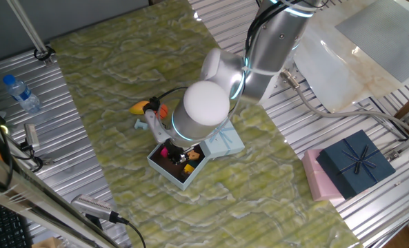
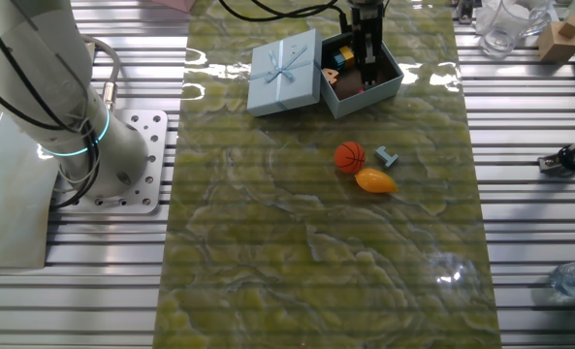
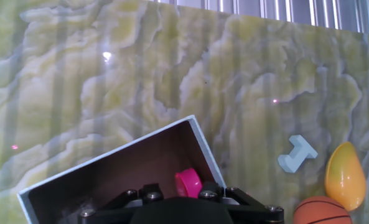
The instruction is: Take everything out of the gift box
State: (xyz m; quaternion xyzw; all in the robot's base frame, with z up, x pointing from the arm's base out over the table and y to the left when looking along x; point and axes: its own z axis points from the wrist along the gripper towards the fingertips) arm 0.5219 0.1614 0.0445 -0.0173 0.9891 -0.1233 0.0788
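Gripper [image 2: 368,60] is down inside the gift box [image 2: 384,85] near the magenta piece [image 3: 188,183]; grip unclear. Basketball [image 2: 350,156] and mango [image 2: 375,180] lie on the worktop [image 2: 316,262].

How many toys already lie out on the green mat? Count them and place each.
3: the orange basketball, the yellow-orange mango-shaped fruit touching it, and the small pale-blue T-shaped piece beside them. More remain inside the pale-blue gift box, partly hidden by the gripper.
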